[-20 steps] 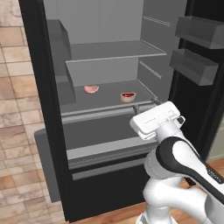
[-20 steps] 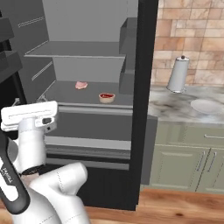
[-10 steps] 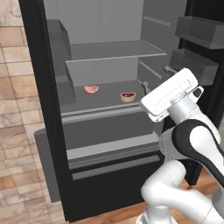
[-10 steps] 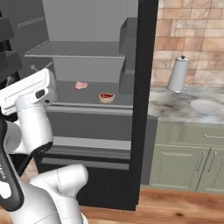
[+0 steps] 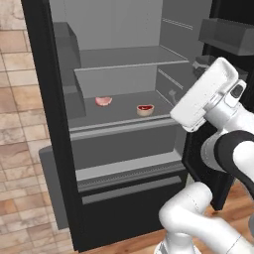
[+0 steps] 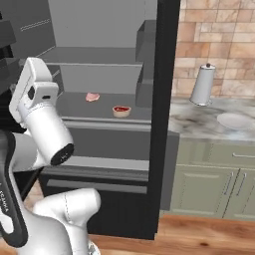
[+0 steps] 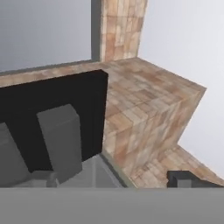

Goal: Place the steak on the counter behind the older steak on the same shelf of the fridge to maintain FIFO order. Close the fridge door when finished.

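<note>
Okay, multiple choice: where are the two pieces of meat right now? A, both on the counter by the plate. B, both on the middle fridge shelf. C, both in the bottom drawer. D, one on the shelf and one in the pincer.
B: the pale pink steak and the darker older steak both lie on the middle shelf, apart from each other.

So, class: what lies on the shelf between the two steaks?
Nothing: bare grey shelf separates the steak from the older steak, as the left base view shows.
</note>
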